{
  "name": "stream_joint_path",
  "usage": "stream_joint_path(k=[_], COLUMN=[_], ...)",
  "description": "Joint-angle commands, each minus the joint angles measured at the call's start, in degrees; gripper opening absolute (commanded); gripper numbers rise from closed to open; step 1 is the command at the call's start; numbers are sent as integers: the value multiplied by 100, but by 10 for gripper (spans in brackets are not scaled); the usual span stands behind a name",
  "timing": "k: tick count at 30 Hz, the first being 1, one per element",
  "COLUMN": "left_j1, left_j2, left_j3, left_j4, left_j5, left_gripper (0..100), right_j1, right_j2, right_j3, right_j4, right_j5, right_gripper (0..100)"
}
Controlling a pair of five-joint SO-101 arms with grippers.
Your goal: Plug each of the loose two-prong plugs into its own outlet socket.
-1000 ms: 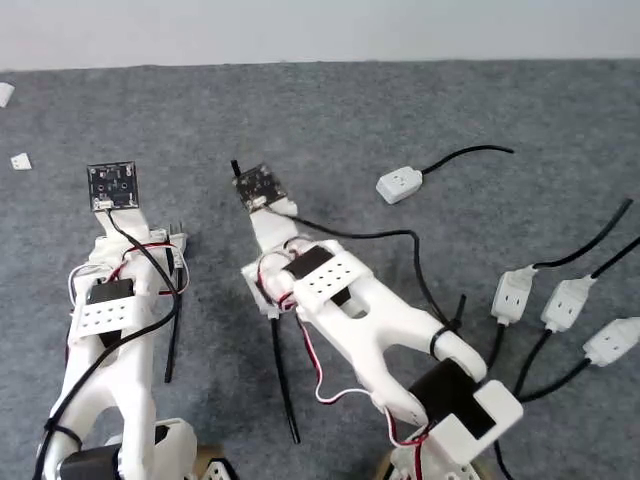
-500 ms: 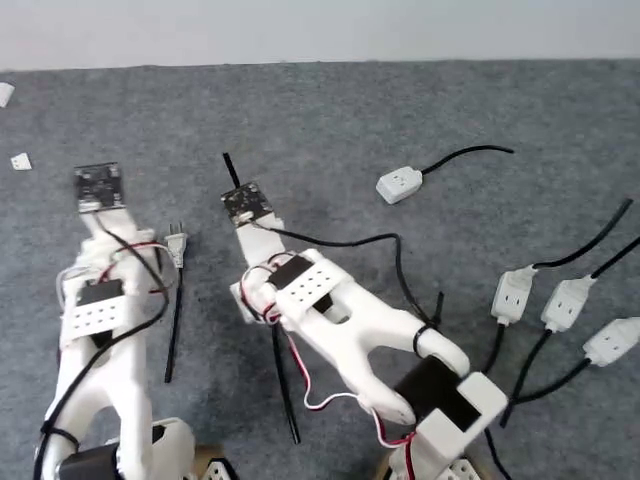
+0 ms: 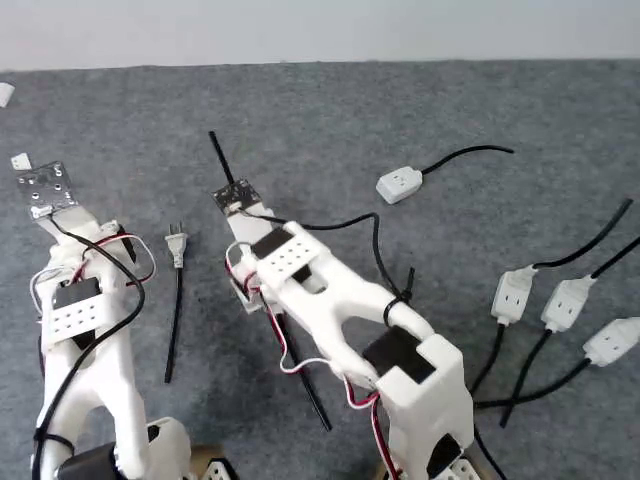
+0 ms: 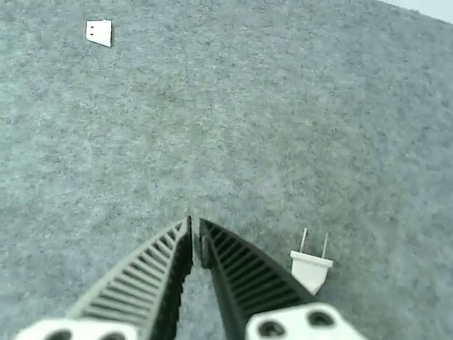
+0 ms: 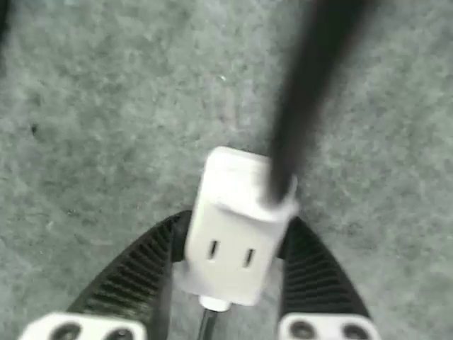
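Clamping the outlet socket [image 5: 237,234], the right gripper [image 5: 233,225] is risking its stiff cord [image 5: 311,85] twisting it askew; the left gripper [image 4: 196,228], pinched empty, is hovering beside the plug [image 4: 311,270] at the table's nine o'clock.

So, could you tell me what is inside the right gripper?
A white outlet socket sits clamped in the right gripper, two slots facing the wrist camera, black cord leading away. Its underside is covered.
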Motion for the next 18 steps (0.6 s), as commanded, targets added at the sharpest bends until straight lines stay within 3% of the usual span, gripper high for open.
stream_joint_path(k=[1,11,18], left_j1=[-26,-9,88], left_j2=[-132,-123,-123], left_j3=[-303,-303,-268], left_j4=[-132,-132,-132], left_j5=[62,62,53], left_gripper=[12,12,12], right_j1=[321,1253,3433], right_j2=[-268,-2571,-3820], right_j3=[-387,580,1574], right_j4=[268,1411,1165], right_j5=[141,167,897], right_gripper=[11,9,11])
